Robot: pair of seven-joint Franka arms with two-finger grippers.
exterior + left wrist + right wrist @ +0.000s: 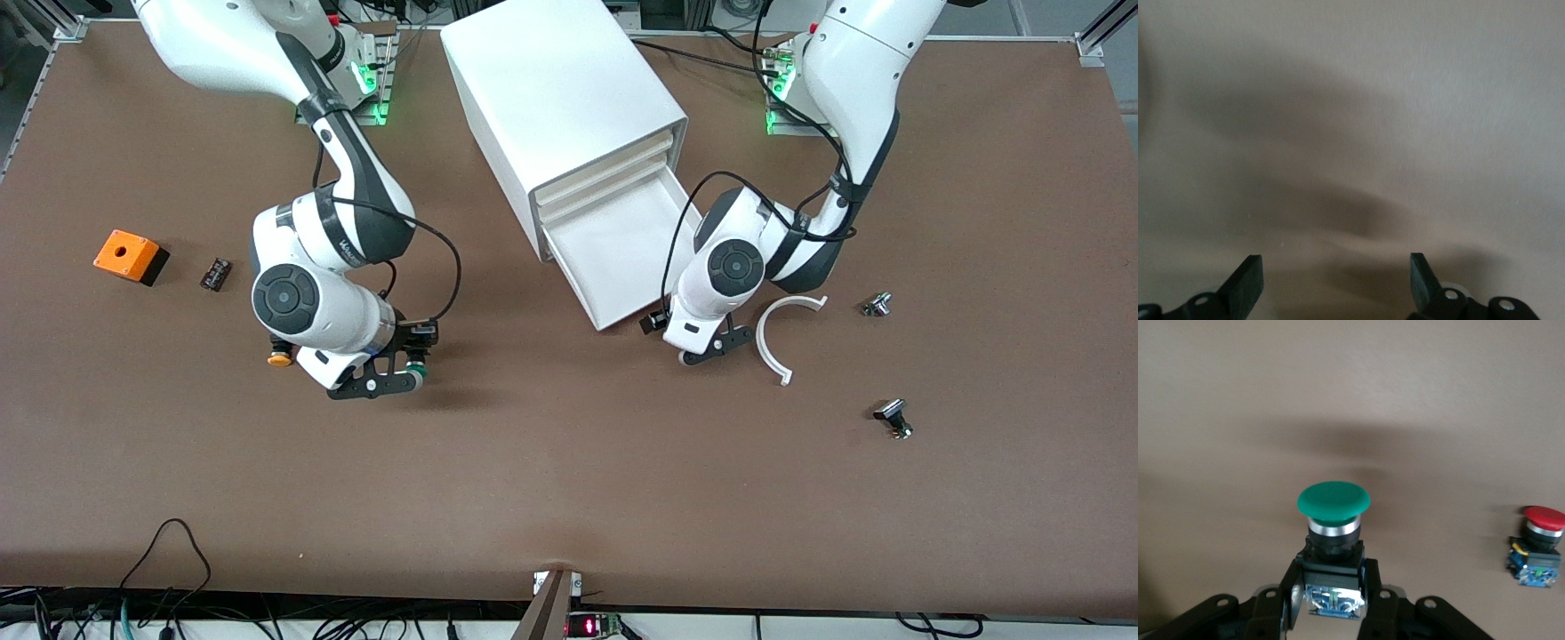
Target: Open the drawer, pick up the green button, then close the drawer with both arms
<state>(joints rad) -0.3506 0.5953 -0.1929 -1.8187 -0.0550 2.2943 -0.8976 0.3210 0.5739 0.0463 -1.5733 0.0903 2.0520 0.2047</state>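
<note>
The white cabinet (560, 98) lies on the table with its lowest drawer (622, 244) pulled out; the tray looks empty. My right gripper (411, 371) hovers well above the table toward the right arm's end, nearer to the front camera than the cabinet. It is shut on the black-and-blue body of the green-capped button (419, 372). In the right wrist view the green-capped button (1333, 501) stands upright between the right gripper's (1332, 575) fingers. My left gripper (711, 348) is low beside the drawer's front corner, and in the left wrist view it (1336, 283) is open and empty.
A red-capped button (1541, 547) stands on the table. An orange-yellow cap (280, 358) peeks out beside my right wrist. An orange box (131, 255) and a small black part (215, 273) lie toward the right arm's end. A white curved piece (782, 338) and two small parts (876, 305) (893, 418) lie near the left arm.
</note>
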